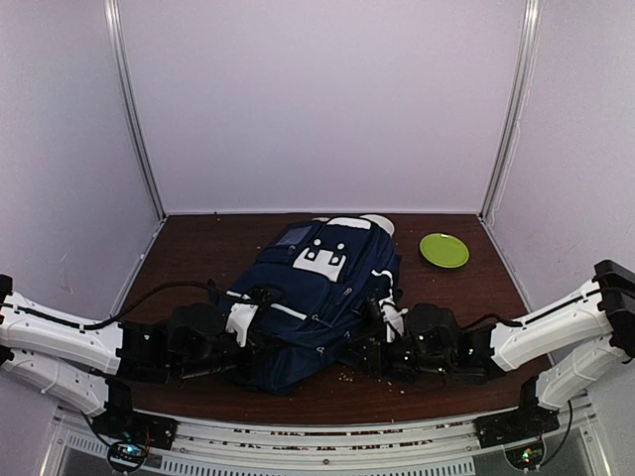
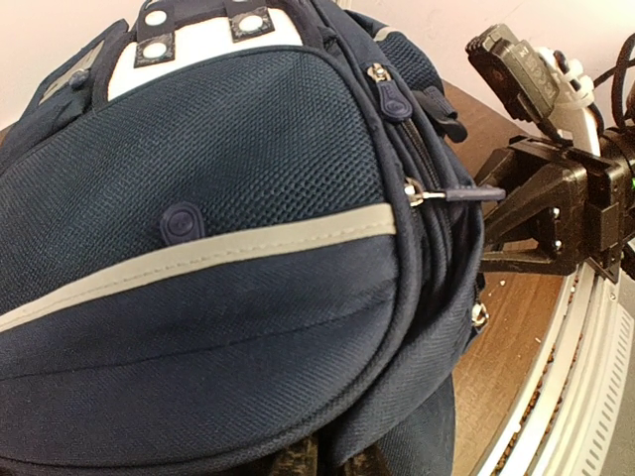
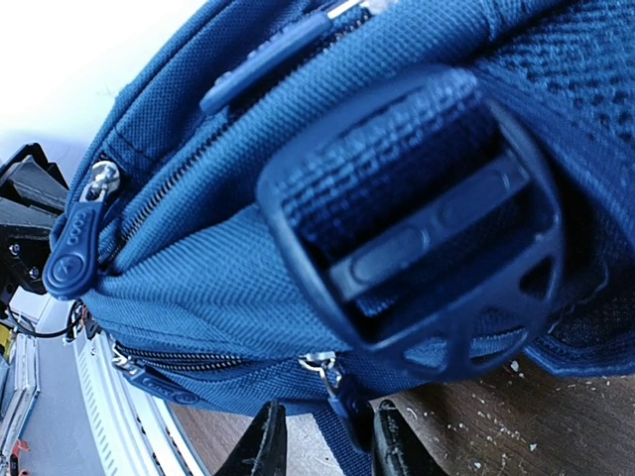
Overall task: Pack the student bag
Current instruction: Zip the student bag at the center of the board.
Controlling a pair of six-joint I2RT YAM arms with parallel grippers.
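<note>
left tool (image 1: 246, 323) mostly hidden by student bag (image 1: 317, 288)

High rear overview, wrist views hugging bag (image 1: 317, 288)

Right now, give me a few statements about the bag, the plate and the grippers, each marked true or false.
1. The backpack lies on the table. True.
2. The green plate sits on the backpack. False: it is on the table, apart from the backpack.
3. A zipper pull hangs between the right gripper's fingers. True.
4. The left gripper is far from the backpack. False: it is right at the backpack's side.
</note>
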